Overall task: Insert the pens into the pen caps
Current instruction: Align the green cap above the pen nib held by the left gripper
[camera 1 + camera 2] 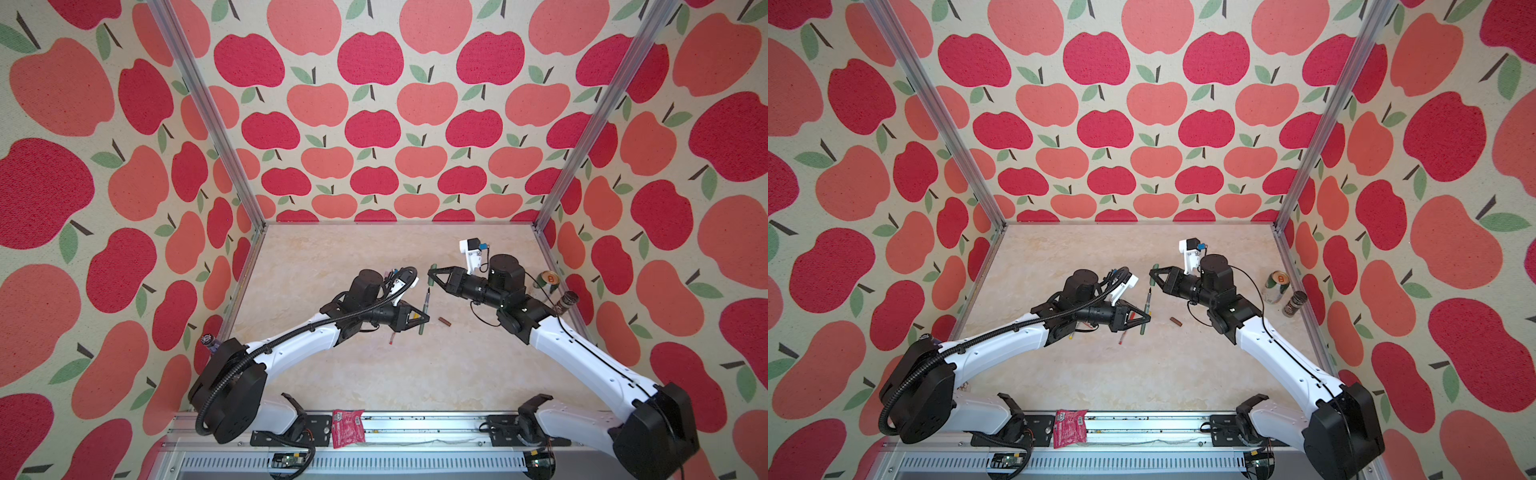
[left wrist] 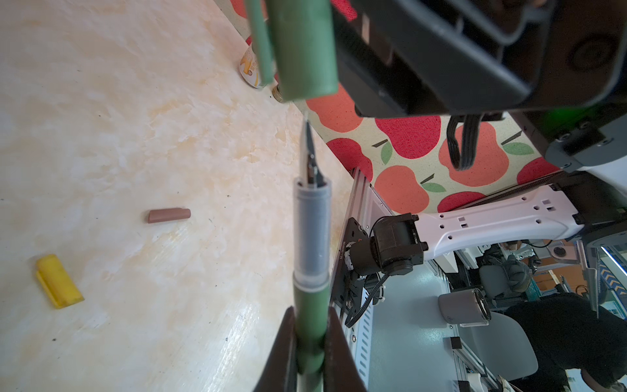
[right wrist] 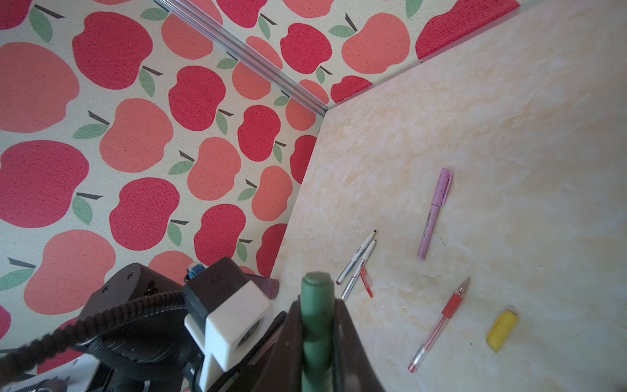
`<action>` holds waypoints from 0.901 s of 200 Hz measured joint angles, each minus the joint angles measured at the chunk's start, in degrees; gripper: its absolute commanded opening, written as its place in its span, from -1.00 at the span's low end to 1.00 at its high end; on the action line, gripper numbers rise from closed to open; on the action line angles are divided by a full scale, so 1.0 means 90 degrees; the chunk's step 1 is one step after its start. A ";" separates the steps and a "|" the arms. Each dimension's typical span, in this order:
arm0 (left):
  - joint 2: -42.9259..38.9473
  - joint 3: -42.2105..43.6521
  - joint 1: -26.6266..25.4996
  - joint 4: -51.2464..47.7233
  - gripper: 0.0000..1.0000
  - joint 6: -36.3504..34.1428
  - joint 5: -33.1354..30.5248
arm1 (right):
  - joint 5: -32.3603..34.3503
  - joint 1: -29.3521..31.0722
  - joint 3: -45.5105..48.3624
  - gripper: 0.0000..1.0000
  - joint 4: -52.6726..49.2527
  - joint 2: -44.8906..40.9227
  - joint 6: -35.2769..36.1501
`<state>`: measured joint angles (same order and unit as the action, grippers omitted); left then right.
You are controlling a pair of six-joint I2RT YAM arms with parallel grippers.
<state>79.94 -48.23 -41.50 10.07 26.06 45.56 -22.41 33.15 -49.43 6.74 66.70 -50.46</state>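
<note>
**Entry: capping the green pen**

1. Left fingers: clamped on the lower barrel of the green pen. The nib end is free and points at the cap.
2. Right fingers: clamped across the green cap, with its open mouth turned toward the nib.
3. Position: in both top views the pen and cap meet near the middle of the surface, apparently held above it. The nib is just short of the mouth, roughly in line and not yet inside.
4. Step in hand: final alignment before insertion.
5. Next move: centre the nib in the mouth and bring both parts along one axis. Then push straight until the cap seats. Any tilt would likely catch the nib on the rim.
6. Loose on the surface:
   - brown cap, near the held pen
   - yellow cap
   - red pen, uncapped
   - two white pens, side by side
   - red cap, close against the white pens
   - lilac pen, cap already on
7. Off-task:
   - drink can and dark jar, at the right edge
   - red packet, on the front rail
8. Obstructions: nothing lies between the nib and the mouth. The two wrists sit close together, so there is probably little room for sideways correction.
</note>
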 measured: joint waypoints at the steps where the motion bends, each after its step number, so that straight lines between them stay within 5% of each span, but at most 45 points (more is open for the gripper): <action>1: 0.0000 0.0000 0.0000 0.0000 -0.87 0.0000 0.0000 | 0.0000 0.0002 -0.0005 -0.93 0.0000 0.0000 0.0000; 180: -0.0002 0.0019 0.0129 0.0005 -0.87 0.0002 -0.0002 | 0.0005 0.0182 -0.0112 -0.93 -0.0138 0.0044 0.0100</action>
<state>79.92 -48.05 -40.34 10.11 26.09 45.54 -22.37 34.79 -50.43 5.50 67.09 -49.56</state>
